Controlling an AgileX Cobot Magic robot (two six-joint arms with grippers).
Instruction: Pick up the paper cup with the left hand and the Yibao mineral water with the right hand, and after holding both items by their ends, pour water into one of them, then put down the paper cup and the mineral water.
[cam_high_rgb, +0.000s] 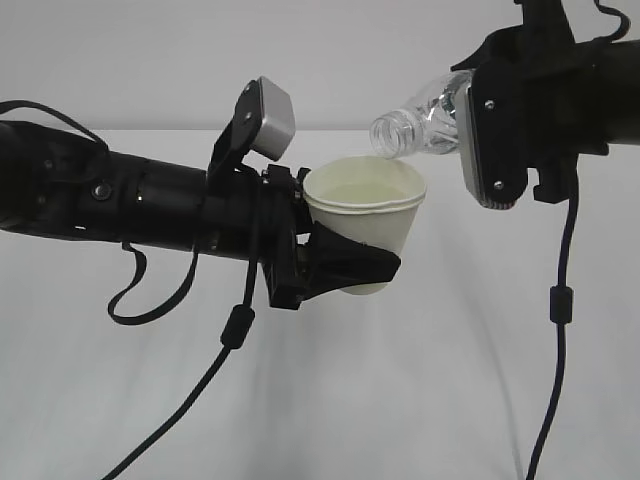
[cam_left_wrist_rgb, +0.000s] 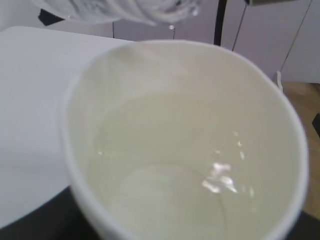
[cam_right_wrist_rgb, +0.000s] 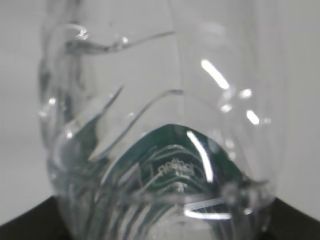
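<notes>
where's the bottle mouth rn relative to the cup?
In the exterior view the Yibao mineral water, tipped in the right gripper, has its open mouth just above the far right rim of the paper cup, held by the left gripper.

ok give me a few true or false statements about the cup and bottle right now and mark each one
1. The paper cup stands on the table. False: the left hand's fingers hold it in the air, clamped around its lower part.
2. The Yibao mineral water is tilted, its open mouth over the cup's rim. True.
3. The bottle has its cap on. False: the mouth is open, no cap.
4. There is liquid in the cup. True: the left wrist view shows a shiny water surface.
5. The right hand grips the bottle by its neck. False: it holds the body, and the neck sticks out free.
</notes>
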